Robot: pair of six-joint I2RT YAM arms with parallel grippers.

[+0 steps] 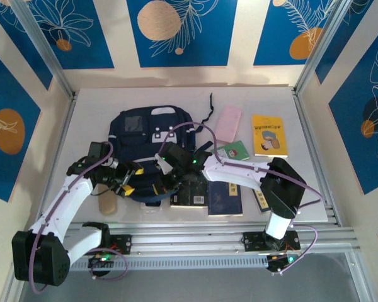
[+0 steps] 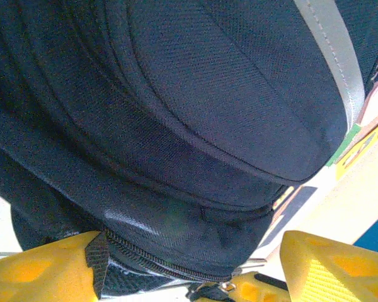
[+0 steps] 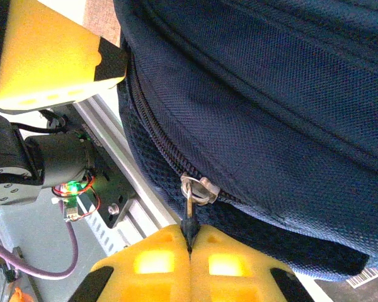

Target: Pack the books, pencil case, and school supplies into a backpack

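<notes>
My right gripper [image 3: 190, 246] clamped on the zipper pull [image 3: 189, 221] of the navy backpack [image 3: 271, 94], my left gripper [image 2: 189, 267] spread wide at its zipper edge

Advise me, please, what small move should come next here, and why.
Probably the right gripper, shut on the zipper pull, should draw it a little along the track of the backpack. The zip looks closed there, the books lie on the table outside the bag, and the left gripper stands open astride the fabric edge.
</notes>
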